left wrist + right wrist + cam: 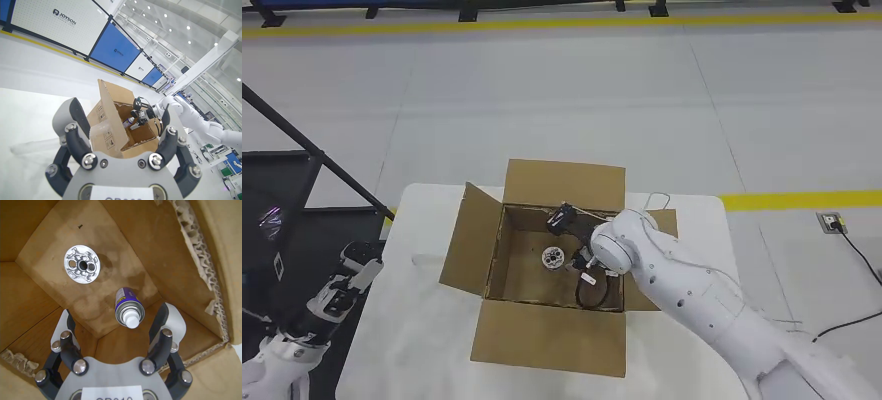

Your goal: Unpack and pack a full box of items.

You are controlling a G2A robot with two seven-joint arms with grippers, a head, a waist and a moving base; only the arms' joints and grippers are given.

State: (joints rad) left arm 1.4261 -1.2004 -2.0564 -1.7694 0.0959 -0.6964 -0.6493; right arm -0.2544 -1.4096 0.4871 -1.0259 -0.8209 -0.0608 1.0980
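Right gripper (115, 308) spread wide over spray can (128, 306) near cardboard box (170, 256) corner; left gripper (121, 106) spread too, outside box.

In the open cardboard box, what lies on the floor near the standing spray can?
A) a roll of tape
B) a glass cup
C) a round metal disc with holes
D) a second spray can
C: a round metal disc with holes lies flat on the floor of the box, apart from the spray can.
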